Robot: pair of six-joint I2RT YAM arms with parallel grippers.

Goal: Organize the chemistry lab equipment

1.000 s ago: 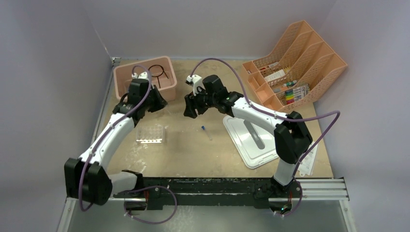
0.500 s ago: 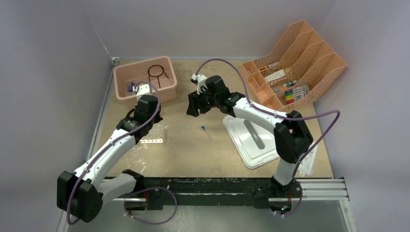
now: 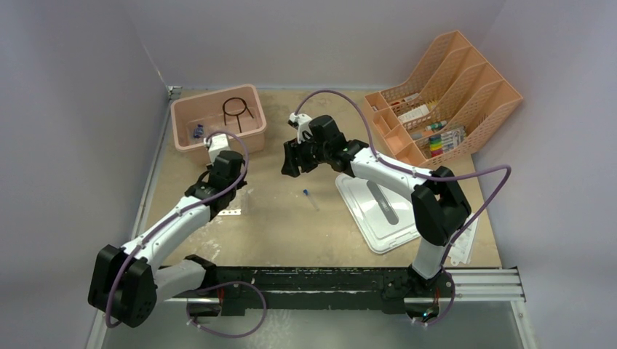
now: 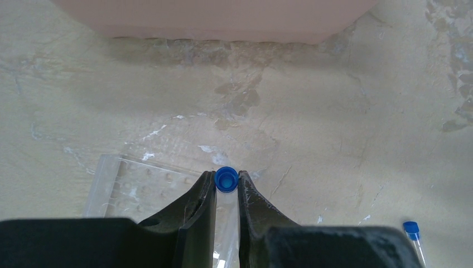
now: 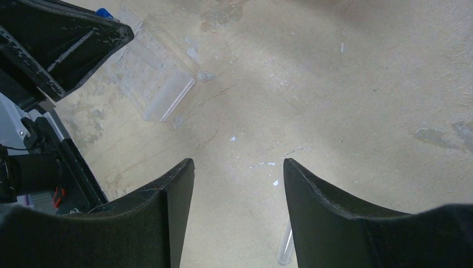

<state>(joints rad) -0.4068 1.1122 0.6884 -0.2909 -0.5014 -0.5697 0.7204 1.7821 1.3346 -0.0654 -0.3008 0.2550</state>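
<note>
My left gripper (image 4: pixel 226 181) is shut on a blue-capped vial (image 4: pixel 226 179) and holds it upright just above the right end of the clear plastic tube rack (image 4: pixel 134 187). In the top view the left gripper (image 3: pixel 223 179) covers most of the rack (image 3: pixel 233 213). A second blue-capped vial (image 3: pixel 311 198) lies on the table between the arms; it also shows in the left wrist view (image 4: pixel 412 230). My right gripper (image 3: pixel 290 161) is open and empty above bare table (image 5: pixel 239 170). The black wire ring stand (image 3: pixel 236 109) stands in the pink bin (image 3: pixel 180 125).
An orange mesh file organizer (image 3: pixel 466 80) with small items stands at the back right. A white tray (image 3: pixel 364 218) holding a grey elongated item lies right of centre. A white paper slip (image 3: pixel 466 243) lies at the right edge. The pink bin's near wall (image 4: pixel 223 22) is ahead of the left gripper.
My left arm has drawn back from the pink bin toward the near side, down over the tube rack. The right gripper has barely shifted.
</note>
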